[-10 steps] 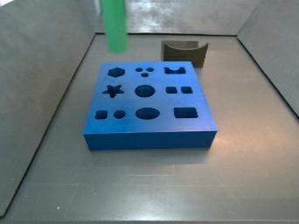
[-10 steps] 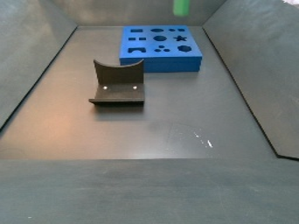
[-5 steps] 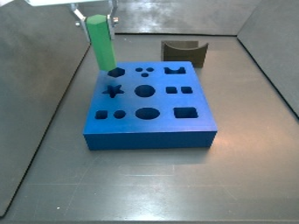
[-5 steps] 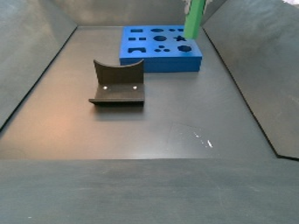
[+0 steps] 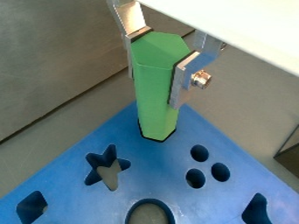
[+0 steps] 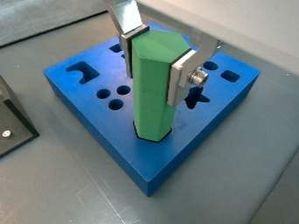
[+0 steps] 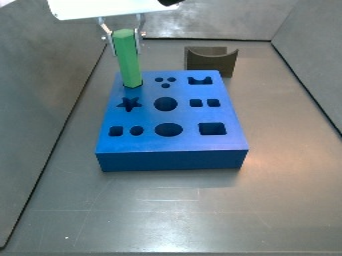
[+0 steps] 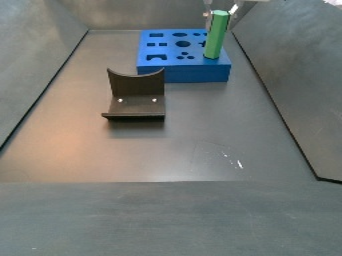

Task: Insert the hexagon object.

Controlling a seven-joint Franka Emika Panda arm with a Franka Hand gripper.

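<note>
Gripper [image 5: 160,59] above the block's [image 7: 174,140] far-left corner in a side view, fingers [image 6: 184,74] clamped on the upper end of the peg [image 5: 156,83], which stands upright with its lower end at the hexagon hole. Risk, as I judge it: if the peg's flats are turned off the hole's, or it leans, the tip will catch on the rim, jam, or shove the block on the table [image 8: 174,170]. The wrist views show the grip and the peg's foot close up, the star hole [image 5: 104,164] just beside it; depth of entry hidden. Only the side views show the whole arch block [image 8: 134,95], well apart.
</note>
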